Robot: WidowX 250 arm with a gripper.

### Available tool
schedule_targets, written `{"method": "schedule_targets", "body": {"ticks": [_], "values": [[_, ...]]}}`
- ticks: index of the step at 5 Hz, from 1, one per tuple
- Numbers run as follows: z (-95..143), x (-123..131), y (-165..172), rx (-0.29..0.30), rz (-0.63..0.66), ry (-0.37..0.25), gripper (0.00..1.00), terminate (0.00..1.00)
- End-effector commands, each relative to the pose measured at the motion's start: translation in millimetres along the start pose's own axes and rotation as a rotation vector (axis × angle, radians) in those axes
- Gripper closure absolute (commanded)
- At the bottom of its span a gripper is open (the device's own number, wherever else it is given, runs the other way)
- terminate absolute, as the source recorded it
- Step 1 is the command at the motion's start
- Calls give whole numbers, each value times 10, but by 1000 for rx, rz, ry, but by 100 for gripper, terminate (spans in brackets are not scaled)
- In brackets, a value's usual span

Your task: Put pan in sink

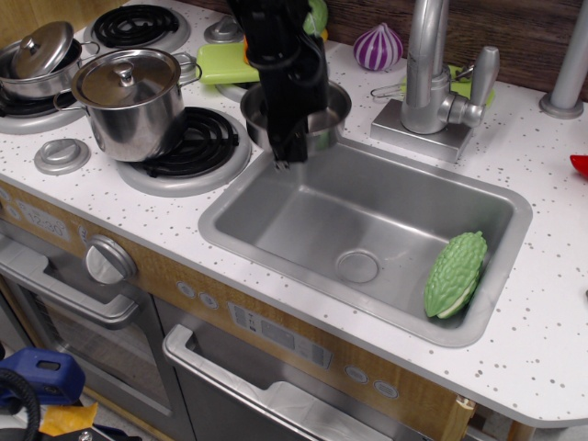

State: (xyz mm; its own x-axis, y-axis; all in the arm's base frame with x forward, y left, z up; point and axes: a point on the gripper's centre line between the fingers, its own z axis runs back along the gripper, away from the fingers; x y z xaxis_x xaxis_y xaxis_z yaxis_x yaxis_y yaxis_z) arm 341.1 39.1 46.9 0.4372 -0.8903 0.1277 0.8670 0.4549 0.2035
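The black hand (292,129) comes down from the top of the picture and is closed on the near rim of the pan (322,118). The hand covers the front of the pan, so only the left, right and back parts of the shiny bowl show behind it. The pan sits at the far left corner of the sink (303,197), right at the rim. I cannot tell if it is lifted or touching the rim.

The sink is a big grey tub set in the white speckled table (542,303). It has a round drain (357,266) in the middle. A bumpy green toy vegetable (456,274) leans in the sink's near right corner, well apart from the pan.

Just right of the pan stands the silver tap (430,78). Behind it, by the far edge of the table, is a purple onion (378,46). A flat green thing (223,64) lies behind the hand.

To the left is the stove. A tall steel pot (129,101) with a lid sits on the near burner. A smaller lidded pot (39,57) sits near the table's left edge.
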Motion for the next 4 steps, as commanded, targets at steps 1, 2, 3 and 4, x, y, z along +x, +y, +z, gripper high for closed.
{"method": "schedule_targets", "body": {"ticks": [1,2,3,4], "values": [[84,229,-294,110,91,-81,100,0],[-72,363,-479,182,107,-67,0,0],[-118,352,-481,182,91,-108,0,0],[-118,352,-481,182,91,-108,0,100]]}}
